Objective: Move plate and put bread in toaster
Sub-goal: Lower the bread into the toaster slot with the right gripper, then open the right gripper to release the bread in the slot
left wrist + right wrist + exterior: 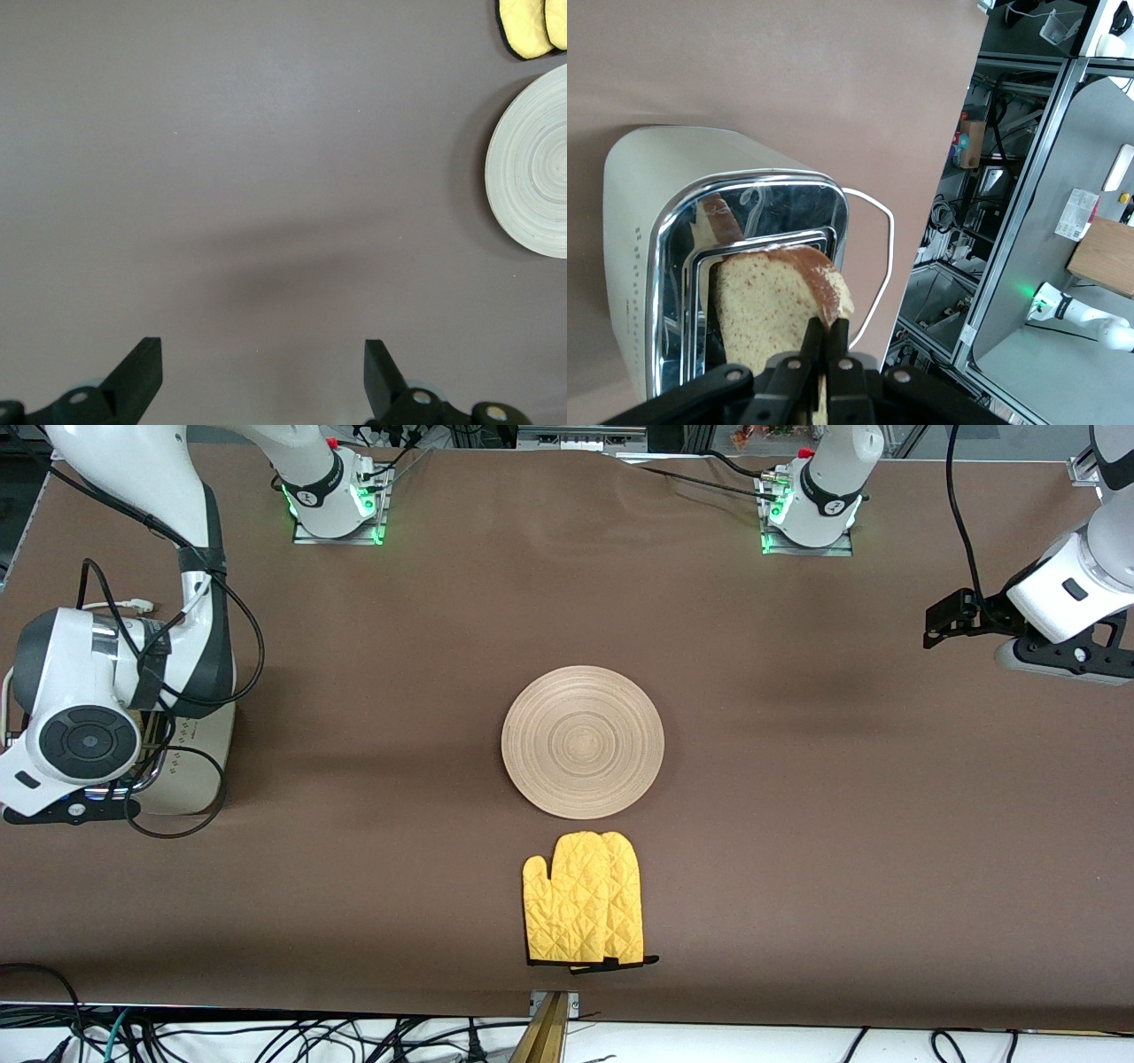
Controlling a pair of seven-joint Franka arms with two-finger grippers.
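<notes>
Speckled wholegrain bread slice, poised over toaster slot.

Two yellow quilted oven mitts nearest the camera; round pale-wood plate at their 12 o'clock, centre table. At the plate's 9 o'clock, boxy cream toaster with chrome top: right gripper clenched on the bread, crust uppermost, lower edge entering a slot. Advice: keep slice upright, lower squarely, then release. Left gripper released, waiting at 3 o'clock.

Showing are one large round light-wood plate, two yellow quilted oven mitts, one boxy cream toaster with chrome top and one speckled brown bread slice.
</notes>
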